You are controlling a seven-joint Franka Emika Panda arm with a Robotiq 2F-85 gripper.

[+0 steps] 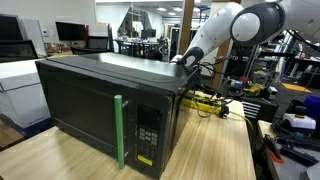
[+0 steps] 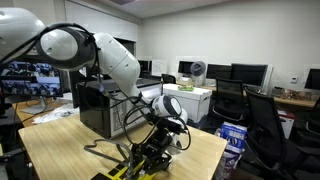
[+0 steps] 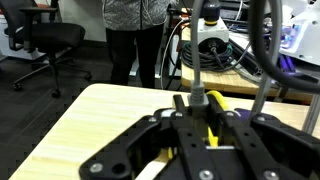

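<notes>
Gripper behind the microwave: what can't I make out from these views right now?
Wrist view: the gripper fills the foreground with its own dark body; whether it grips the yellow object is unclear.
In an exterior view, the microwave hides the gripper's tips.
In an exterior view, the gripper is small among dark cables; the jaw gap is unreadable.
Wrist view: the person is cut off by the top edge.

black microwave (image 1: 100, 105), door shut, on wooden table (image 1: 215, 150) | office chair (image 3: 45, 40) | person (image 3: 135, 25) standing
</notes>
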